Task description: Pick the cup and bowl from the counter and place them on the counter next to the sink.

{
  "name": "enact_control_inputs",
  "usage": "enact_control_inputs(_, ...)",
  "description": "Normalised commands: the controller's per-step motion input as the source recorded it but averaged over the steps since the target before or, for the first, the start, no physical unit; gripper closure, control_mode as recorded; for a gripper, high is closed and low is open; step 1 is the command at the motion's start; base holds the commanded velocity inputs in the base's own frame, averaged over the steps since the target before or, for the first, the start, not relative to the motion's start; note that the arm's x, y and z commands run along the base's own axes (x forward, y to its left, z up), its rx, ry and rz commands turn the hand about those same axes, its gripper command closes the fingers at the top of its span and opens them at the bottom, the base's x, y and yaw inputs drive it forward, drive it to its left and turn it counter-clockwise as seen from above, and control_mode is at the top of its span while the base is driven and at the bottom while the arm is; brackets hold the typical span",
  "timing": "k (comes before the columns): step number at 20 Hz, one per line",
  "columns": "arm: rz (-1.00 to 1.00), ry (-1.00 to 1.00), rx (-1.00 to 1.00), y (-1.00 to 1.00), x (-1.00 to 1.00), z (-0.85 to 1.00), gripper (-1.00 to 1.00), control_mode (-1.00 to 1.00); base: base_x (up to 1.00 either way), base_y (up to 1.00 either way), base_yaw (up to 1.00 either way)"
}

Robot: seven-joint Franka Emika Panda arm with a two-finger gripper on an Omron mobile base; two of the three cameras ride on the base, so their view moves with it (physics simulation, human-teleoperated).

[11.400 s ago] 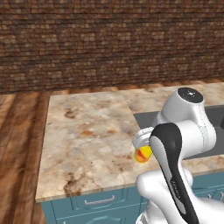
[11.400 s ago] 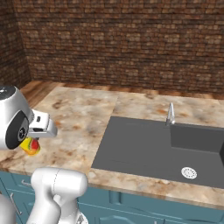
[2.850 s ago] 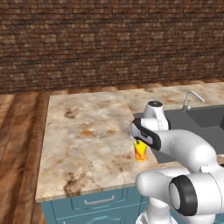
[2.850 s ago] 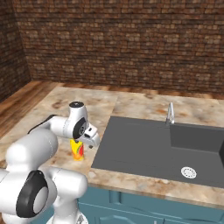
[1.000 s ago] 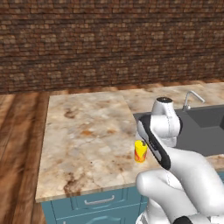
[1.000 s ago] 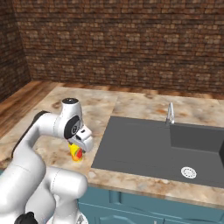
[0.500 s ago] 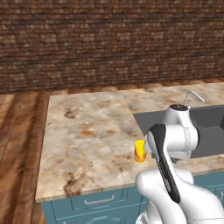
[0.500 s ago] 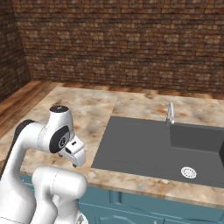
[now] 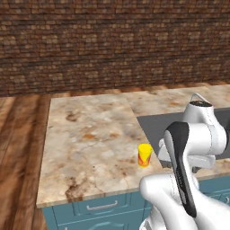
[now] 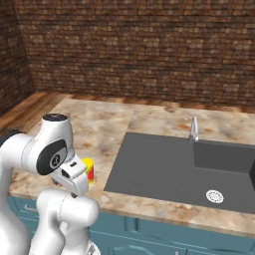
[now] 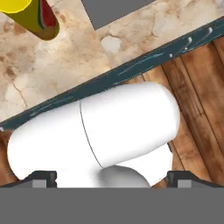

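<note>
Starting at the fingers (image 11: 43,176): in the hand view we see the two small dark tips far apart at the bottom corners, spread as wide as they go, with nothing between them, so our gripper (image 11: 112,177) is released and empty. It looks down past the front edge of the counter (image 11: 65,65) toward the wooden floor (image 11: 201,96) (not at anything we could grasp).

Moving outward, the cup (image 11: 33,17) sits at the top left corner of that hand view, cut off by the edge, standing on the marbled stone. A corner of the dark grey sink (image 11: 113,8) shows at the top, just beside it.

From the base cameras the cup (image 9: 144,155) stands upright near the counter's front edge, just beside the left rim of the sink (image 10: 169,164) and apart from the arm. In the right base view it (image 10: 88,169) is partly hidden behind the hand.

We judge the cup already set where the task wants it. The relation that matters now is that our fingers point off the counter, away from the cup, and the bowl lies somewhere outside what these pictures give us. The next move likely calls for swinging or driving to find it before any reach.
</note>
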Motion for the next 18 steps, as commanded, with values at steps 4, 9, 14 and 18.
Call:
enact_control_inputs(4,0.12,-0.13,0.00,0.00,-0.80,0.35,-1.00,-1.00,0.00,0.00,0.00)
enact_control_inputs(9,0.08,-0.12,-0.01,0.00,-0.34,0.11,-1.00,-1.00,0.00,0.00,0.00)
enact_control_inputs(14,0.00,0.00,0.00,0.00,0.00,0.00,-1.00,-1.00,0.00,0.00,0.00)
enact_control_inputs(18,0.00,0.00,0.00,0.00,0.00,0.00,-1.00,-1.00,0.00,0.00,0.00)
